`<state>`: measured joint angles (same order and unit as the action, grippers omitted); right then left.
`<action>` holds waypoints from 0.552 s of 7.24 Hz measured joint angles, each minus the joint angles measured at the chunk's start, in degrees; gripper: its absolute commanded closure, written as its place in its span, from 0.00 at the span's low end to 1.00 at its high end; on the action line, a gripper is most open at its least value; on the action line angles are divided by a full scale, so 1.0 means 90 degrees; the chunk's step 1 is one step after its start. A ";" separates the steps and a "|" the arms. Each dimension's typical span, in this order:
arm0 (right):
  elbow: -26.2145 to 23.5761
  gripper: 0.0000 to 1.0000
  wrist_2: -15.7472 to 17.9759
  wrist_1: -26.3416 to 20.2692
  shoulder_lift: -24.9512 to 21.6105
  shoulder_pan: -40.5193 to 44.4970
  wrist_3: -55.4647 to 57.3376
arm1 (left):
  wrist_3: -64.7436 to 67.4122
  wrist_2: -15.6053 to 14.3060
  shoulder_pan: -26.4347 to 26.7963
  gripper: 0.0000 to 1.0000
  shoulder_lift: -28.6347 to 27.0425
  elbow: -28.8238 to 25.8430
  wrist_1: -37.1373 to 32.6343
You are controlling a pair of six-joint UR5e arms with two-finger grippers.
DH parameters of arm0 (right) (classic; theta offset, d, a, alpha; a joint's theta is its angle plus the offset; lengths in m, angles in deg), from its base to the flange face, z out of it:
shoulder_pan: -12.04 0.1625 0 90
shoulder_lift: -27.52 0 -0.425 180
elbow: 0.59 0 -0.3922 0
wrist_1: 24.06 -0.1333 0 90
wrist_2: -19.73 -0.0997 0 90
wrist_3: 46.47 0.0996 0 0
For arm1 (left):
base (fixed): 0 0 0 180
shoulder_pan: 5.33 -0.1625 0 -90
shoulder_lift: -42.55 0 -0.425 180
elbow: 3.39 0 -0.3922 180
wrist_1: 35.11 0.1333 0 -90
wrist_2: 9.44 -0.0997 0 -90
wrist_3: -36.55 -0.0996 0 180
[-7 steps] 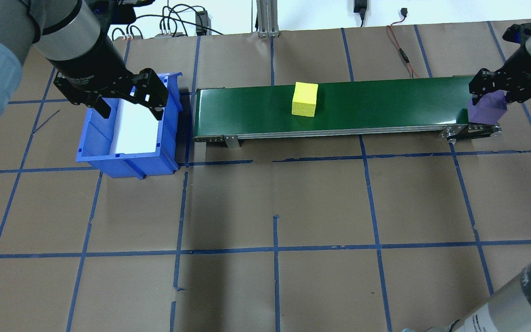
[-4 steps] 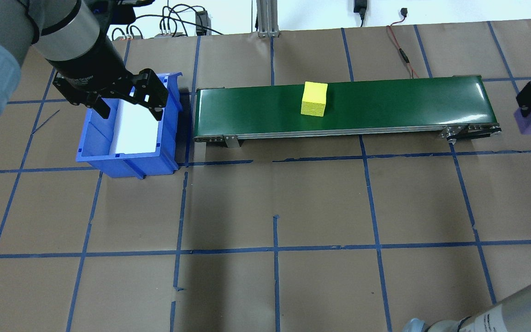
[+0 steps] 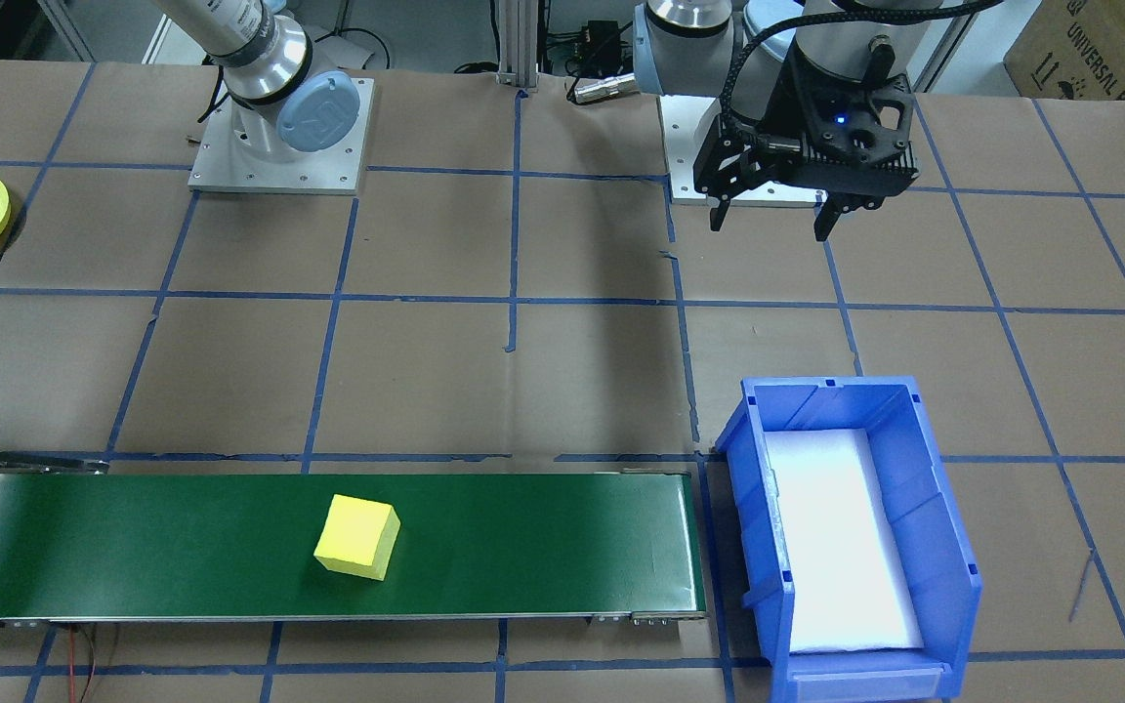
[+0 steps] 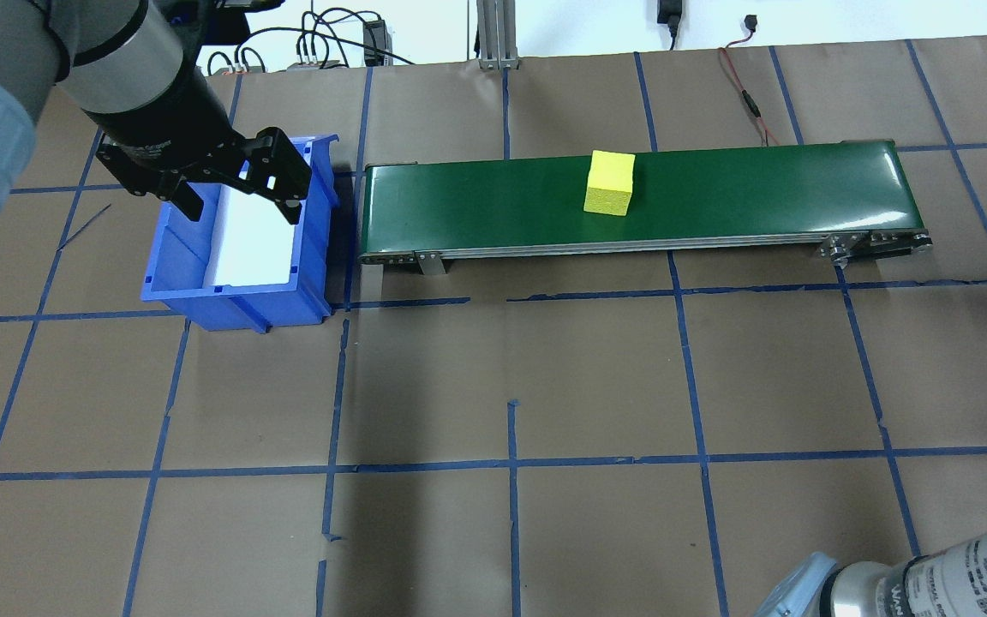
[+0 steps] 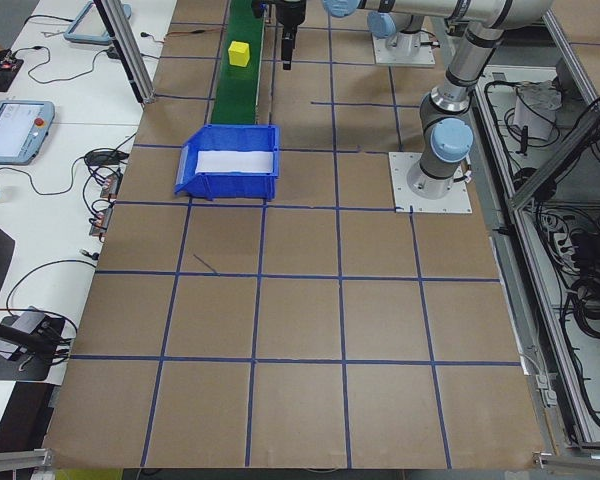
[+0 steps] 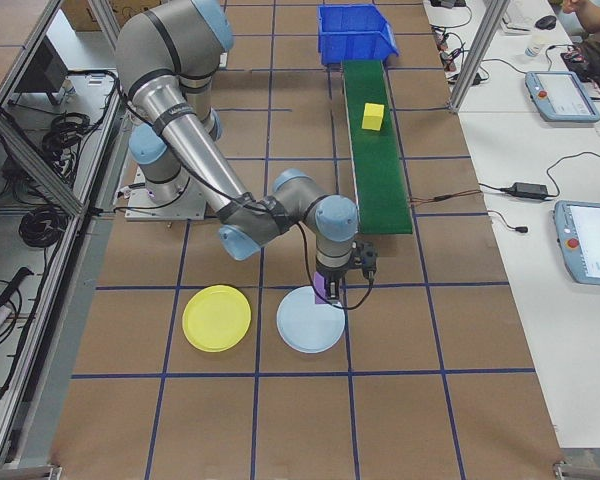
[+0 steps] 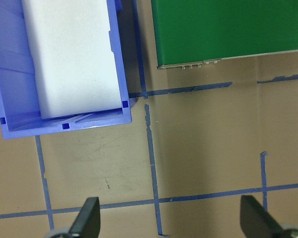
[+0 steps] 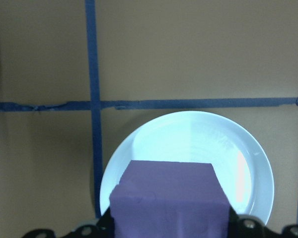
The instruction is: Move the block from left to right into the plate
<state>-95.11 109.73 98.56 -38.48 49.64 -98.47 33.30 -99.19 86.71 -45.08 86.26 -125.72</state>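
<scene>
Now that the purple block [image 8: 169,198] has left the belt [image 4: 716,184] | right fingers [image 8: 105,225] squeeze it over the pale plate [image 8: 198,144], beside the yellow plate [image 6: 216,318] | left fingers [image 7: 89,218] wide apart by the blue bin [image 4: 236,304] | yellow block [image 4: 609,183] rode further right | we think a drop comes next.

The belt [image 4: 631,193] runs across the table's far side, with a cube [image 4: 609,183] on it just left of its middle. The bin [image 4: 236,248] sits just off the belt's left end, a pad [image 3: 841,542] lying in it. The left gripper [image 4: 232,184] hangs over bare table on the bin's near side. Off the belt's right end, two plates lie side by side: one plate [image 6: 216,318] nearer the robot, the other [image 6: 310,320] beside it, under the right gripper [image 6: 338,285] and its block [image 8: 169,198].
</scene>
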 measured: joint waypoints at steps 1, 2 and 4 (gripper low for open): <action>-0.0046 0.46 -0.0039 0.0096 0.0167 -0.0153 -0.0119 | 0.0000 -0.0003 -0.0005 0.00 0.0000 0.0000 0.0000; -0.0072 0.09 -0.0031 0.0131 0.0264 -0.0215 -0.0164 | 0.0000 -0.0005 -0.0012 0.00 0.0000 0.0000 0.0000; -0.0078 0.00 0.0012 0.0156 0.0371 -0.0263 -0.0186 | 0.0000 -0.0018 -0.0021 0.00 0.0013 0.0000 -0.0013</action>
<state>-95.81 109.84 99.97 -35.14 47.28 -100.14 33.30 -99.35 86.52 -44.97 86.26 -125.83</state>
